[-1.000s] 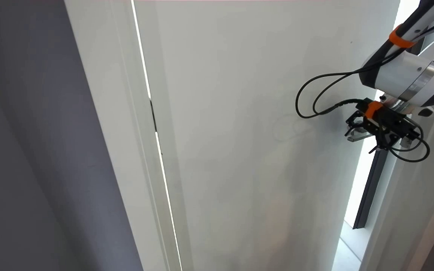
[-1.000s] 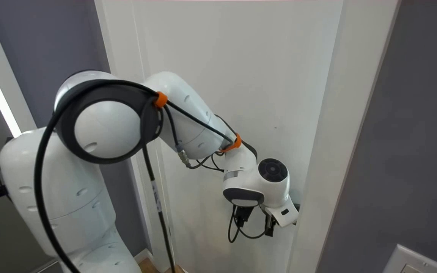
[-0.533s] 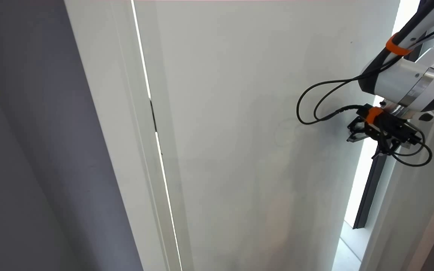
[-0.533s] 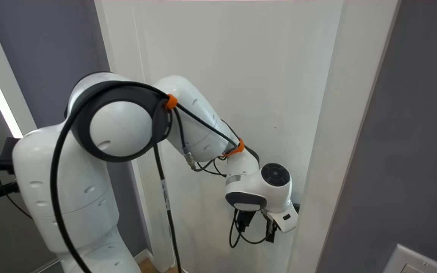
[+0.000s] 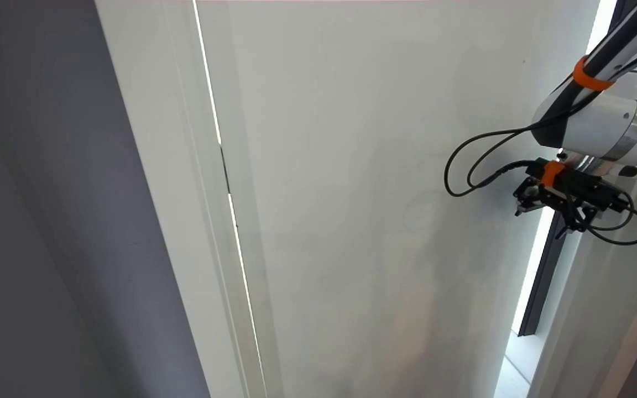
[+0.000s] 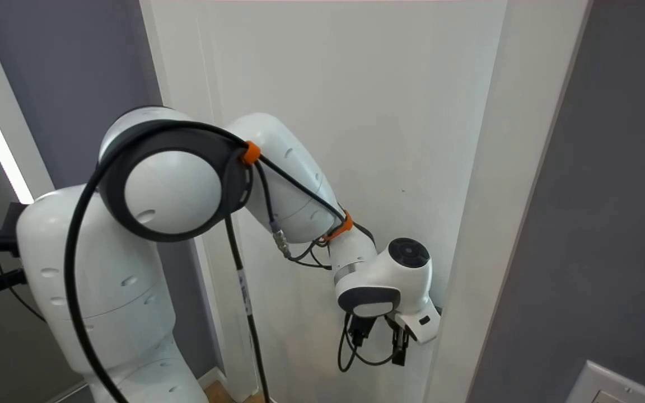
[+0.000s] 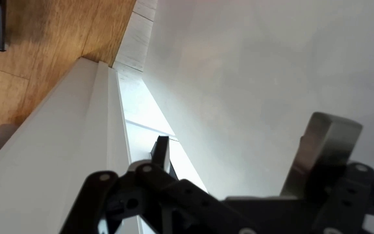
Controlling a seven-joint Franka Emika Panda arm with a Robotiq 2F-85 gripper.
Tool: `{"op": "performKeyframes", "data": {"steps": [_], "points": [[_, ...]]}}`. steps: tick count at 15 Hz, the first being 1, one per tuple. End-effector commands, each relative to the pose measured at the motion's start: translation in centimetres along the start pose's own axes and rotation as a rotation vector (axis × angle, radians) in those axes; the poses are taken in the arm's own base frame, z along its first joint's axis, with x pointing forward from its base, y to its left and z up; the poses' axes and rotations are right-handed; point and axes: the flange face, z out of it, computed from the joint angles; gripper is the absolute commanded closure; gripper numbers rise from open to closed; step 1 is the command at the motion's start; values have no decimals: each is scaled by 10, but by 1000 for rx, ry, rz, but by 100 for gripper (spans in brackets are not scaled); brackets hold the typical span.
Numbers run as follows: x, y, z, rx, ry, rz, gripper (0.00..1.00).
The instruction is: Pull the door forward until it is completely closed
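The door [image 5: 351,166] is a large white panel. It stands ajar, with a bright gap along its right edge. It also fills the back in an exterior view [image 6: 322,67] and the right of the wrist view [image 7: 239,91]. Its silver lever handle [image 7: 339,133] shows in the wrist view beside my right finger. The handle is partly covered by my fingers in an exterior view [image 5: 531,208]. My black gripper [image 5: 539,224] is at the handle near the door's edge. Its fingers stand wide apart in the wrist view [image 7: 248,143]. I cannot tell whether a finger touches the handle.
The white door frame [image 5: 589,293] stands close to the right of my gripper; it also shows in the wrist view [image 7: 76,130]. Grey walls [image 6: 608,196] flank the doorway. A switch plate [image 6: 608,386] is at the lower right. Wooden floor [image 7: 60,39] lies below.
My gripper has moved down and slightly right in an exterior view. The door's edge and handle have shifted right there, and the bright gap has narrowed.
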Motion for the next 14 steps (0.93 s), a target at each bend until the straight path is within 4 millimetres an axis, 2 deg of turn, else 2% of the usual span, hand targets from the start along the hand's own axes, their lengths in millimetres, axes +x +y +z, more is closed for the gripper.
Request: {"op": "performKeyframes", "data": {"steps": [1, 9, 11, 14], "points": [[2, 24, -10, -73, -8, 13, 0], [-6, 57, -40, -142, 6, 64, 0], [-2, 69, -46, -166, 6, 80, 0], [-8, 76, -52, -188, -14, 91, 0]]}}
